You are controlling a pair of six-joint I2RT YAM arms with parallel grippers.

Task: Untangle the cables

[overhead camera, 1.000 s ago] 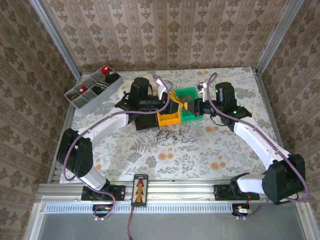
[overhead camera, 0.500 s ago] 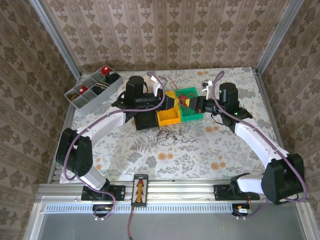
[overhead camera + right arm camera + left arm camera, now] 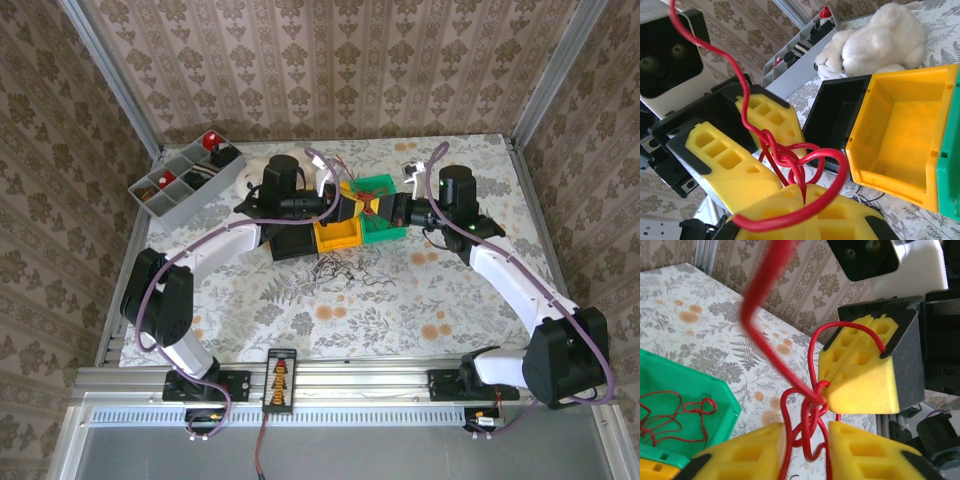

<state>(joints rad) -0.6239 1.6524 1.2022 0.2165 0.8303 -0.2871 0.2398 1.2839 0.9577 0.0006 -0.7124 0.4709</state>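
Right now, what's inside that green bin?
Thin red wires lie looped on the green bin's floor. A yellow finger of the left tool covers its near corner, so anything there is hidden.

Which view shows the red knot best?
Right wrist: the red knot sits close and sharp, loops distinct. Left wrist has it beside a blurred strand; top external makes it a tiny red speck.

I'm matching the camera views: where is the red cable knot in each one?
Top external: red cable knot at centre, by the green bin.
Left wrist: lower centre.
Right wrist: centre.
Shared landmark: green bin, lower left in left wrist, right edge in right wrist.
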